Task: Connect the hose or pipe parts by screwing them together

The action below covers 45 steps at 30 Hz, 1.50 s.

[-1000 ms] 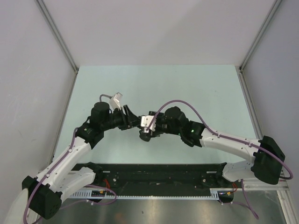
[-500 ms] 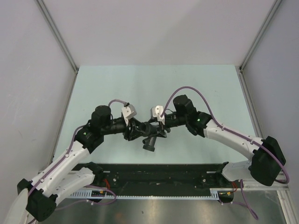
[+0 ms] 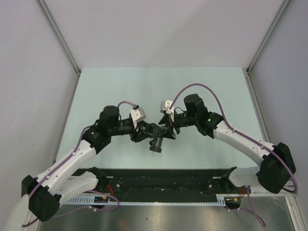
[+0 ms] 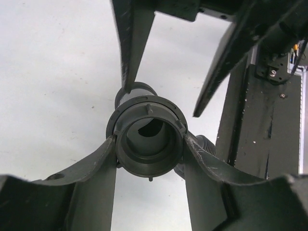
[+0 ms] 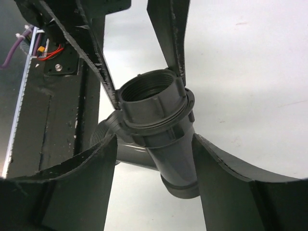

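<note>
A dark grey Y-branched pipe fitting (image 3: 155, 137) hangs above the table between both grippers, its side branch pointing toward the near edge. My left gripper (image 3: 144, 131) is shut on the fitting's round threaded collar (image 4: 149, 169), one finger pressed on each side; the left wrist view looks straight into the collar's mouth. My right gripper (image 5: 154, 137) faces it from the right and straddles the Y trunk (image 5: 175, 159), its fingertips touching just under the collar (image 5: 154, 108). Lower down, gaps show between its fingers and the trunk. The threaded side branch (image 5: 103, 132) sticks out to the left.
The pale green table (image 3: 120, 86) is walled by grey panels on three sides. A black rail with wiring (image 3: 168, 180) runs along the near edge by the arm bases. Purple cables (image 3: 202, 89) loop over both wrists.
Both wrists have rolled and moved slightly to the right, carrying the fitting with them. Its branch has swung to point at the near edge. The right jaws opened slightly.
</note>
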Tool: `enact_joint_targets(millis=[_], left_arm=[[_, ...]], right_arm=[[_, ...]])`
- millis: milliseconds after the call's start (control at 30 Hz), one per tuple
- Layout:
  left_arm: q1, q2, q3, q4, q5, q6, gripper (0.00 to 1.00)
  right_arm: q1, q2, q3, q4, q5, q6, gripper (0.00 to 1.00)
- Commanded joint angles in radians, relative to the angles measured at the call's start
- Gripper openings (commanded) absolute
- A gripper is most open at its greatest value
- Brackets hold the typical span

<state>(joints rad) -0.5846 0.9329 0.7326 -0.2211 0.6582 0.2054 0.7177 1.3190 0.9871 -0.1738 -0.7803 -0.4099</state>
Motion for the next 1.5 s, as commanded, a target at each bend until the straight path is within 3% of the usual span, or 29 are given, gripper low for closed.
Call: enact_joint_targets(millis=[0,233,267,367,600,1467], left_arm=[[0.054,-0.012,0.024,0.118,-0.002,-0.097,0.00],[0.189,-0.029,-0.045,0.297,0.085,-0.455,0.00],[0.207,-0.037,-0.079,0.371,0.104,-0.510,0.00],[0.243,-0.065,-0.113,0.440,0.135,-0.653,0.00],[0.253,-0.066,-0.078,0.440,0.215,-0.863,0.00],[0.253,-0.097,-0.104,0.454,0.227,-0.971,0.00]], right_arm=[[0.006,-0.069,0.051,0.049,0.081,0.091,0.71],[0.020,-0.177,-0.030,0.121,0.228,0.051,0.80],[0.022,-0.205,-0.054,0.178,0.237,0.018,0.85],[0.023,-0.248,-0.148,0.307,0.249,-0.027,0.89],[0.057,-0.228,-0.191,0.436,0.316,-0.141,0.89],[0.189,-0.101,-0.159,0.522,0.328,-0.126,0.87]])
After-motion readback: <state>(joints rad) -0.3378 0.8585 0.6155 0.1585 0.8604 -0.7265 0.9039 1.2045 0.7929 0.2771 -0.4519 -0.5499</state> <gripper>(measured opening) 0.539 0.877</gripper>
